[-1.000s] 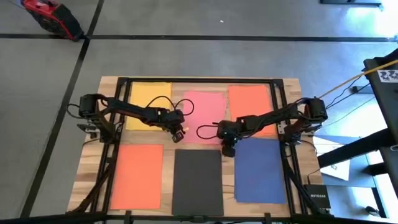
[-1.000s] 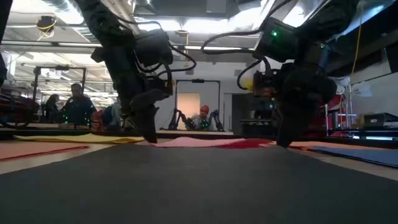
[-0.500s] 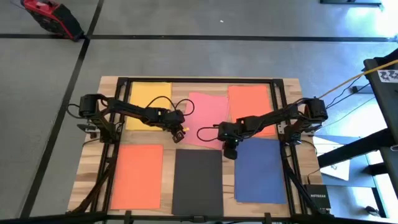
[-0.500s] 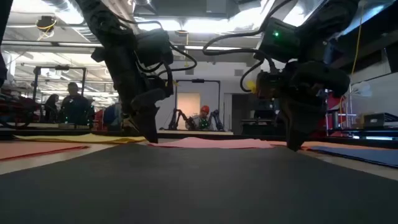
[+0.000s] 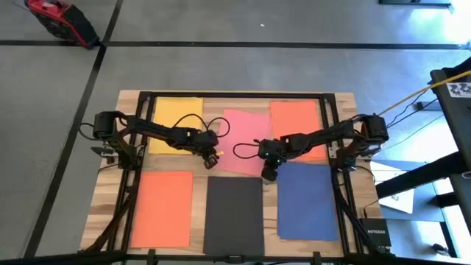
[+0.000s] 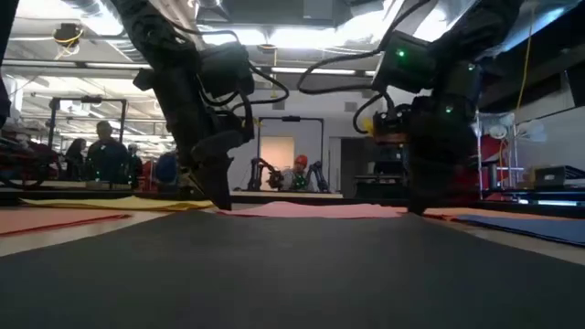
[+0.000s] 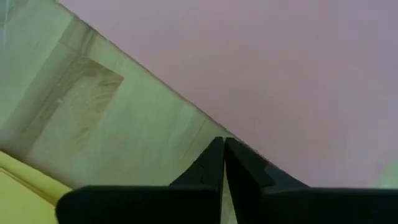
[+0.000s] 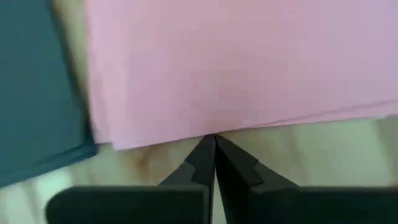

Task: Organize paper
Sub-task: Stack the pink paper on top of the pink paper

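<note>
Six sheets lie on the wooden table (image 5: 346, 103) in two rows: yellow sheet (image 5: 175, 125), pink sheet (image 5: 243, 140) and an orange sheet (image 5: 296, 129) across the far row, another orange sheet (image 5: 163, 208), the black sheet (image 5: 234, 215) and the dark blue sheet (image 5: 307, 200) across the near row. All the action is at the pink sheet, which sits slightly skewed in the far middle. The left gripper (image 5: 212, 158) is down at its near left corner; through the left wrist camera its fingers (image 7: 208, 168) are pressed together tip to tip, right on the sheet's edge (image 7: 249, 87), with bare wood and a sliver of yellow beside them. Whether paper is pinched between them cannot be told. The right gripper (image 5: 269, 174) is down at the pink sheet's near right corner, just by the far left corner of the dark blue sheet. Its fingers (image 8: 205, 160) are likewise closed together, tips meeting the pink edge (image 8: 236, 68), the black sheet (image 8: 37, 87) off to one side. From table level, both grippers (image 6: 218, 187) (image 6: 422, 196) reach down to the surface, the pink sheet (image 6: 311, 209) lying flat between them, people visible in the room behind.
</note>
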